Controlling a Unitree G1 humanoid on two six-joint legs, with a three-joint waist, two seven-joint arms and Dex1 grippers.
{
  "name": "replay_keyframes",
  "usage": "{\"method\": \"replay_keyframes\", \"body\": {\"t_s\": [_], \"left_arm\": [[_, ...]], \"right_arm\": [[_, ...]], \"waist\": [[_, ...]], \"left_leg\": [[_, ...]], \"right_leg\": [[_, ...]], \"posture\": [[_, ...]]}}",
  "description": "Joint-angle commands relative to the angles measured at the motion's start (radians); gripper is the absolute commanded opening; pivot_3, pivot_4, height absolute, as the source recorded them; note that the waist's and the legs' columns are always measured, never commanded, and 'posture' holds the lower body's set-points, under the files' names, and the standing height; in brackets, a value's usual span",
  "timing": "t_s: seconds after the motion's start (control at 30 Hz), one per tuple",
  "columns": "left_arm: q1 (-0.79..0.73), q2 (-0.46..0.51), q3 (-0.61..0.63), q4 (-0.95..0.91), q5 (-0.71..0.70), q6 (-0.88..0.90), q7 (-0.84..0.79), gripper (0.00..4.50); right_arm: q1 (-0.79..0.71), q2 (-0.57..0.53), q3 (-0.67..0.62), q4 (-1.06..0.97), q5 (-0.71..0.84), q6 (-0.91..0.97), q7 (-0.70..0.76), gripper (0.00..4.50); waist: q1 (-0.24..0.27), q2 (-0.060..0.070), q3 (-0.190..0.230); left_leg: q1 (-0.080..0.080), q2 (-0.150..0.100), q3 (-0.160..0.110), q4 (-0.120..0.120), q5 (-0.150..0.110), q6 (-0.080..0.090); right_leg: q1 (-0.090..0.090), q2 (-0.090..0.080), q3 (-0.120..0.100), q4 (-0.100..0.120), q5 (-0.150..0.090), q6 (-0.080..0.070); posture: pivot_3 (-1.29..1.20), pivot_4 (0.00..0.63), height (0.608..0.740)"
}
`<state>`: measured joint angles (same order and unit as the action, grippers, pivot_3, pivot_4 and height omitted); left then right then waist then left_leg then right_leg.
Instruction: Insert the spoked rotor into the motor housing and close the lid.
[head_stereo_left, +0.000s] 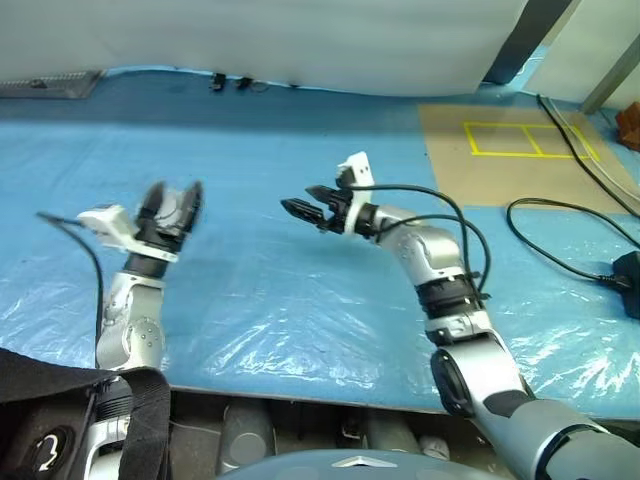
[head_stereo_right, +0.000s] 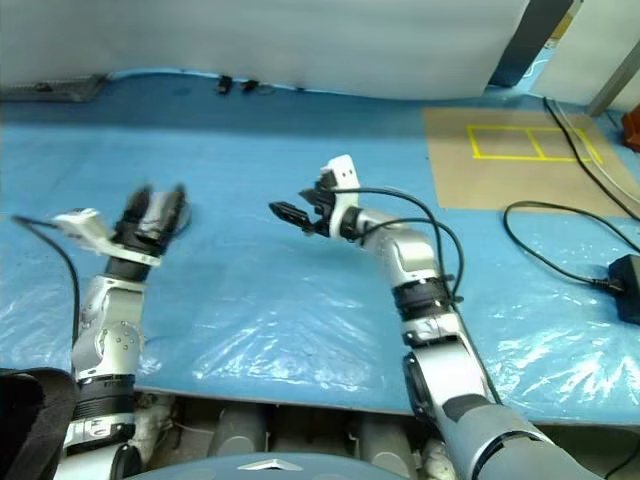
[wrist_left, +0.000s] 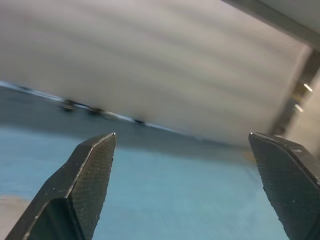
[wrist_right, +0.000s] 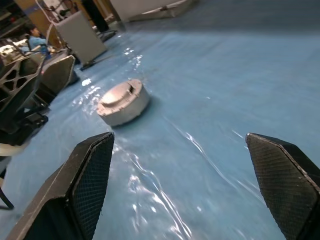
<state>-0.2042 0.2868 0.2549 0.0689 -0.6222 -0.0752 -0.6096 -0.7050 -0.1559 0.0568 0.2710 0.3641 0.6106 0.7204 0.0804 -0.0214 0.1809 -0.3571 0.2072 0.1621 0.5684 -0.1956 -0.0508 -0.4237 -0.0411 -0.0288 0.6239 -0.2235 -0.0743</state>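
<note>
Glossy blue plastic sheet (head_stereo_left: 300, 320) under a matt grey metal lid (wrist_right: 123, 102).

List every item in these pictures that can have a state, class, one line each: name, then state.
Left pincer: open, empty, raised above the blue sheet.
Right pincer: open, empty, held over the sheet.
Grey round assembly: lid on top, resting flat on the sheet, apart from both pincers.
Black cable: lying loose on the sheet.

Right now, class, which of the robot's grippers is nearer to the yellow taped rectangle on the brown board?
Right. The right gripper hangs over the middle of the blue sheet, with the yellow taped rectangle beyond it to the robot's right. The left gripper is farther off, on the left.
</note>
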Motion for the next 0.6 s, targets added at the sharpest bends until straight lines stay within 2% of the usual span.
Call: {"method": "replay_keyframes", "body": {"t_s": [0.03, 0.23, 0.33, 0.6], "left_arm": [[0.026, 0.055, -0.097, -0.045, 0.095, 0.001, -0.106, 4.48], [0.083, 0.109, -0.17, -0.108, 0.176, 0.045, -0.136, 4.48], [0.133, 0.124, -0.19, -0.172, 0.167, 0.089, -0.155, 4.48], [0.199, 0.13, -0.184, -0.233, 0.166, 0.138, -0.158, 4.48]], "right_arm": [[0.077, -0.071, 0.036, -0.137, -0.023, -0.06, 0.062, 4.46], [0.216, -0.189, 0.107, -0.281, -0.064, -0.156, 0.153, 4.46], [0.256, -0.223, 0.136, -0.307, -0.081, -0.186, 0.183, 4.46], [0.185, -0.238, 0.137, -0.197, -0.111, -0.245, 0.22, 4.46]], "waist": [[-0.001, 0.0, 0.0], [-0.018, 0.001, 0.0], [-0.017, 0.001, 0.0], [-0.014, 0.001, 0.0]], "left_leg": [[0.001, 0.0, 0.0, 0.0, 0.0, 0.0], [0.004, -0.001, 0.001, -0.002, 0.0, 0.0], [0.005, -0.001, 0.001, -0.003, 0.0, 0.0], [0.006, -0.001, 0.002, -0.001, 0.0, 0.001]], "right_leg": [[0.0, 0.0, 0.001, 0.0, 0.0, 0.0], [0.0, 0.002, 0.003, 0.0, 0.0, 0.0], [0.001, 0.002, 0.003, -0.001, -0.002, -0.003], [0.003, 0.001, 0.004, -0.001, -0.001, -0.005]], "posture": [[0.0, 0.15, 0.74], [0.0, 0.15, 0.74], [0.0, 0.15, 0.74], [0.0, 0.15, 0.74]]}}
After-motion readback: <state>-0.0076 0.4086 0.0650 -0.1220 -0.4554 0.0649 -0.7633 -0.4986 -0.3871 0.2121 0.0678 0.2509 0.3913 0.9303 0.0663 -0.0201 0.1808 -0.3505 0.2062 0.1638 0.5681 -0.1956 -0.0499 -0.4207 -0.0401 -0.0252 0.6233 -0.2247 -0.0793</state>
